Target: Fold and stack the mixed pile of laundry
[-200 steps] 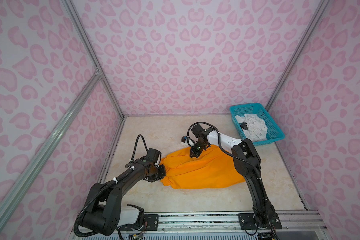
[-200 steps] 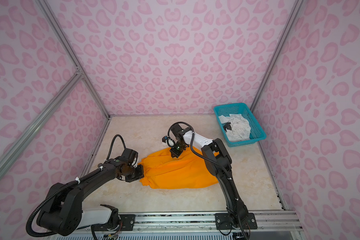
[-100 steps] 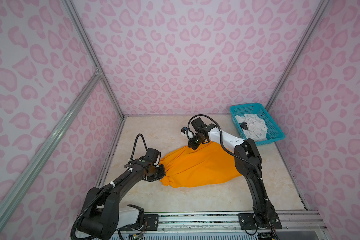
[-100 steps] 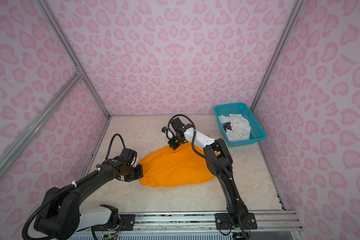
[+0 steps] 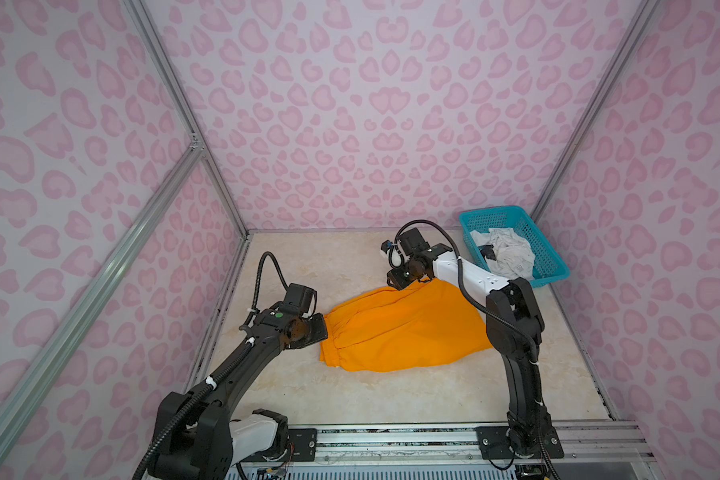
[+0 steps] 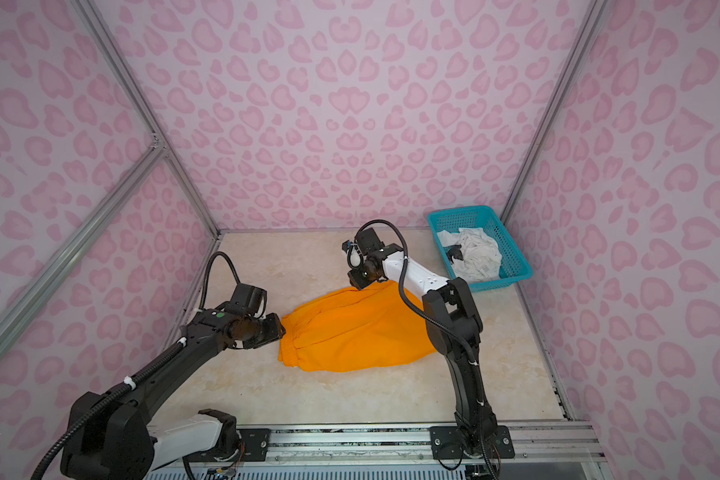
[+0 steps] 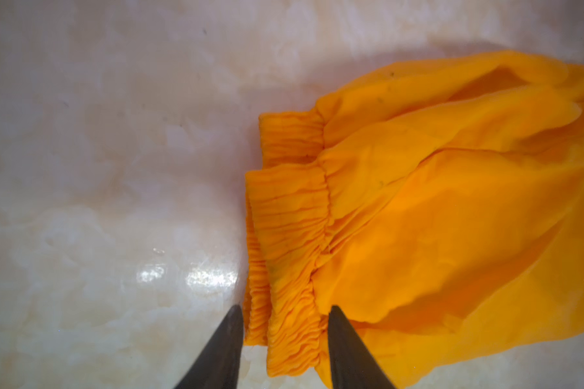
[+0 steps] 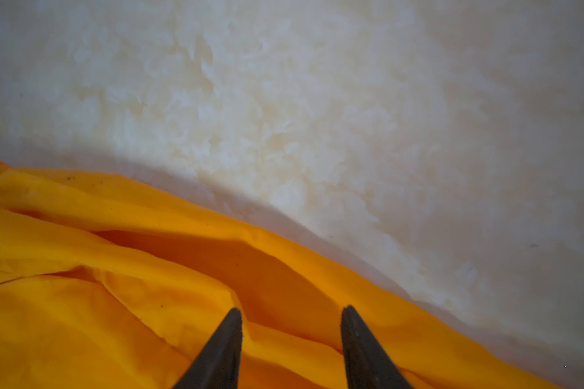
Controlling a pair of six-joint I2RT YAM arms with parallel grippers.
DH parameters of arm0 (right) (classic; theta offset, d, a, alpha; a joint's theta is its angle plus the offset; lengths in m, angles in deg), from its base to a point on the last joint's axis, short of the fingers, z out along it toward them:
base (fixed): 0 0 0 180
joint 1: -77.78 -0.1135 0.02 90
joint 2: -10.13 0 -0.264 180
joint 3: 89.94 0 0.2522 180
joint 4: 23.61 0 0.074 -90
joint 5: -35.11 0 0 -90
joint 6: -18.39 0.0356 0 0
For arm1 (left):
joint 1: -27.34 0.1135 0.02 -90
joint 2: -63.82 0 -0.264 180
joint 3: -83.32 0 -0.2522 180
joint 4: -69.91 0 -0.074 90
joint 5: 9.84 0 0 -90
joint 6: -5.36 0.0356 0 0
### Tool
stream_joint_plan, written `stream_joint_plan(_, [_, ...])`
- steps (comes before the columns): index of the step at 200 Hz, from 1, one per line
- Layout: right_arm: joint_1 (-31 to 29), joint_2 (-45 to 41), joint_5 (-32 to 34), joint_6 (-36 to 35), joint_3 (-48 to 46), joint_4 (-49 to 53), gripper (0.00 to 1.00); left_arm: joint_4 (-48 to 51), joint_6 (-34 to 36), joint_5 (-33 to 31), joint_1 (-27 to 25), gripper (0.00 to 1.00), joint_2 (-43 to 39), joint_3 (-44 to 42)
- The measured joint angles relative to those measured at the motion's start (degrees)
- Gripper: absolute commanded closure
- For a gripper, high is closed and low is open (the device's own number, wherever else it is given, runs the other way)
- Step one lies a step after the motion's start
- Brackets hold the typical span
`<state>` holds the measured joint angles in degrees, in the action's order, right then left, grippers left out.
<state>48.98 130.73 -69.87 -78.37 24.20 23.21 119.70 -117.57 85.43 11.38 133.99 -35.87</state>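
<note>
The left gripper is low on the left side of the table, at the waist end of the orange shorts. In the left wrist view its two dark fingers stand apart, and the gathered elastic waistband of the shorts lies on the table between the tips of the left gripper. It is not pressed by them.

The shorts are in the middle of the table, spread mostly flat. Their colour is a bright, plain orange. The waistband is ribbed and doubled at the left end, and the thin cloth widens toward the right with long soft folds and some loose bulges.

The right gripper is at the far edge of the shorts, right of the middle. In the right wrist view the right gripper has its fingers apart too, just over a raised fold of the shorts, and nothing is clamped.

In the far right corner stands a teal basket, well apart from the shorts. A white T-shirt lies crumpled inside it, with a dark patch on one side.
</note>
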Motion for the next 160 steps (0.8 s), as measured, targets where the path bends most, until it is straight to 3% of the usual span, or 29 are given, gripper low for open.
stream_joint_plan(7, [1.01,-1.57,0.04,0.87,-0.85,-0.92,0.48,-0.15,0.66,-0.39,0.31,0.32,0.59,1.33])
stream_joint_plan(18, [2.67,-3.48,1.03,2.69,-2.10,-1.97,0.48,-1.18,1.81,-0.81,0.68,0.27,1.92,3.26])
stream_joint_plan(61, [10.12,-7.58,5.62,9.33,-10.93,-3.02,0.51,-6.60,6.23,-0.61,3.15,0.31,8.63,7.80])
stream_joint_plan(100, [14.53,-12.57,6.51,12.74,-21.68,-3.58,0.52,-9.49,8.70,4.46,3.50,0.33,14.67,7.69])
stream_joint_plan(135, [17.00,-11.72,5.01,15.04,-24.50,-6.03,0.51,-12.33,8.85,6.21,3.72,0.51,19.54,5.90])
stream_joint_plan(151, [17.99,-8.90,4.98,16.11,-23.63,-6.82,0.51,-13.86,8.17,6.19,3.91,0.73,22.56,6.08])
stream_joint_plan(160, [18.34,-7.26,5.66,16.81,-22.99,-6.75,0.51,-14.12,7.19,5.99,4.26,0.80,24.30,6.47])
